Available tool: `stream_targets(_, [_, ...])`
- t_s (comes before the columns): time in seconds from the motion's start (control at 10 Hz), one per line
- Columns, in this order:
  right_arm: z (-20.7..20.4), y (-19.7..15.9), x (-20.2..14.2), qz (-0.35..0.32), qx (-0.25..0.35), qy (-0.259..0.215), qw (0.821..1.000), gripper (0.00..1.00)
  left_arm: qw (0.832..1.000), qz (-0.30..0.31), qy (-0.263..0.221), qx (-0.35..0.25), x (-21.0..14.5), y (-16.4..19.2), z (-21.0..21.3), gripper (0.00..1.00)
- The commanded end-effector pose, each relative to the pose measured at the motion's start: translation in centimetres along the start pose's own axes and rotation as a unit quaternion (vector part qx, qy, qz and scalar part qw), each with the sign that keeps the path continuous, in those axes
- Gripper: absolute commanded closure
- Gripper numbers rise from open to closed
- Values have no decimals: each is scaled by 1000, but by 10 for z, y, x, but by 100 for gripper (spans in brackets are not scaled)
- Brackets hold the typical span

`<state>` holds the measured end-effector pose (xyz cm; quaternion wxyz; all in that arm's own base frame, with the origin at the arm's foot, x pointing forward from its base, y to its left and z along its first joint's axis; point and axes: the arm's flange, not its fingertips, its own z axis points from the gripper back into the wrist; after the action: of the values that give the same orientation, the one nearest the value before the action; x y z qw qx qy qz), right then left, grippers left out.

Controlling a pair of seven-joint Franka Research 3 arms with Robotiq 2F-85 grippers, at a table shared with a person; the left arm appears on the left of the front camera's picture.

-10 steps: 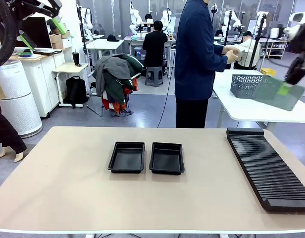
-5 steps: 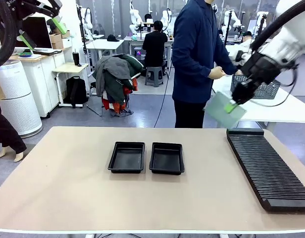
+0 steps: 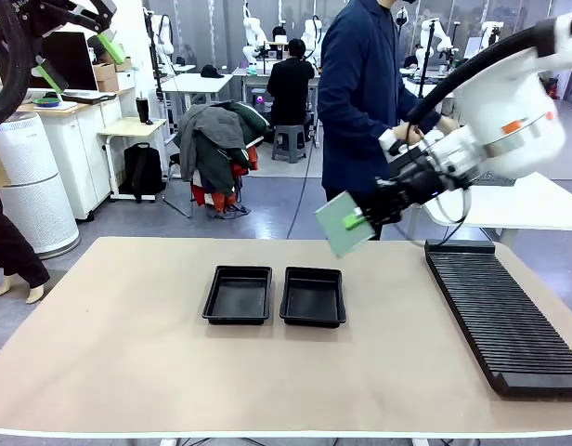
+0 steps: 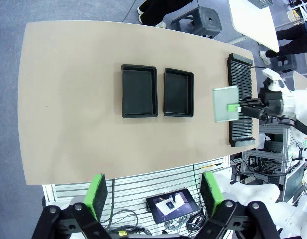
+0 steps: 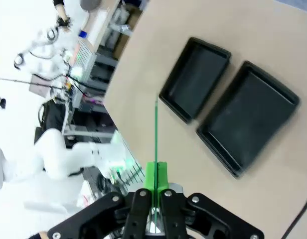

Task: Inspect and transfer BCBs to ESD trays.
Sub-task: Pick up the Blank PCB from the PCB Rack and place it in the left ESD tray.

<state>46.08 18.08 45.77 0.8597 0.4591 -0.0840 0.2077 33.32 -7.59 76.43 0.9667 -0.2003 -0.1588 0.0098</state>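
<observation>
Front view: the right gripper (image 3: 357, 220) reaches in from picture right with its green pads pressed together on one edge of a BCB (image 3: 338, 224). The board hangs in the air, tilted, pale face toward the camera, over the far part of the table (image 3: 128, 372). It sits up and to picture right of the picture-right ESD tray (image 3: 313, 297) and touches neither that tray nor the long black rack (image 3: 504, 316). The picture-left ESD tray (image 3: 238, 295) lies just beside its twin; both rest flat on the table with bare floors. A person (image 3: 365, 102) in a dark blue top stands behind the arm at the far side. High in the upper left corner, the left gripper (image 3: 80, 56) hangs with its fingers spread and nothing between them.

Left wrist view: looking straight down from high above, the left gripper's (image 4: 153, 196) pads (image 4: 97, 195) stand wide apart, empty, far above the table. Below, the BCB (image 4: 226, 103) appears between the picture-right ESD tray (image 4: 179, 92) and the rack (image 4: 239, 99), pinched at one side by the right gripper (image 4: 237, 106).

Right wrist view: the BCB (image 5: 156, 129) is seen edge-on as a thin green line rising from the clenched pads (image 5: 161, 175), which grip its lower end. Beyond it, the two trays lie side by side on the tan tabletop, both well below the board.
</observation>
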Motion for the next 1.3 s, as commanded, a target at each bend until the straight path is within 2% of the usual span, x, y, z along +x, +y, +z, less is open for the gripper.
stream_targets(0.0, [-49,0,6,-22,18,-37,999,97,1000,-4,1,0,-1,1,-1,0])
stream_targets(0.3, [-111,10,13,-65,11,-37,997,97,1000,-4,1,0,-1,1,-1,0])
stream_targets(0.7, [-178,14,20,-134,2,-68,989,97,1000,-4,1,0,-1,1,-1,0])
stream_targets(0.9, [-207,7,20,-176,6,-65,982,97,1000,-4,1,0,-1,1,-1,0])
stream_targets(1.2, [-243,-5,30,-202,-10,-63,977,97,1000,-4,1,0,-1,1,-1,0])
